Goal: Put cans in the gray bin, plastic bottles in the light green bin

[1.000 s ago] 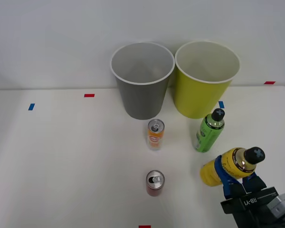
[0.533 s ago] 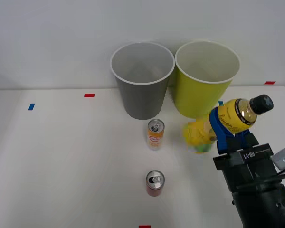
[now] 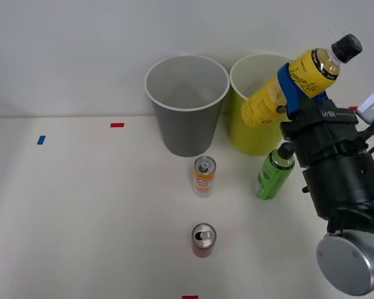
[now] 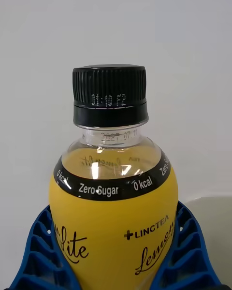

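In the front view, the right gripper (image 3: 297, 94) was clamped on the yellow-label bottle (image 3: 299, 78), held tilted in the air in front of the light green bin (image 3: 254, 134), base toward its rim. A release here looked risky: the base could strike the rim or drop onto the green-label bottle (image 3: 273, 173) below. The 2 cans (image 3: 204, 175) stood near the gray bin (image 3: 187, 118).

In the right wrist view, blue ribbed fingers (image 4: 36, 251) pressed both sides of the bottle's label, under its black cap (image 4: 109, 95).

bright, even light; soft shadows
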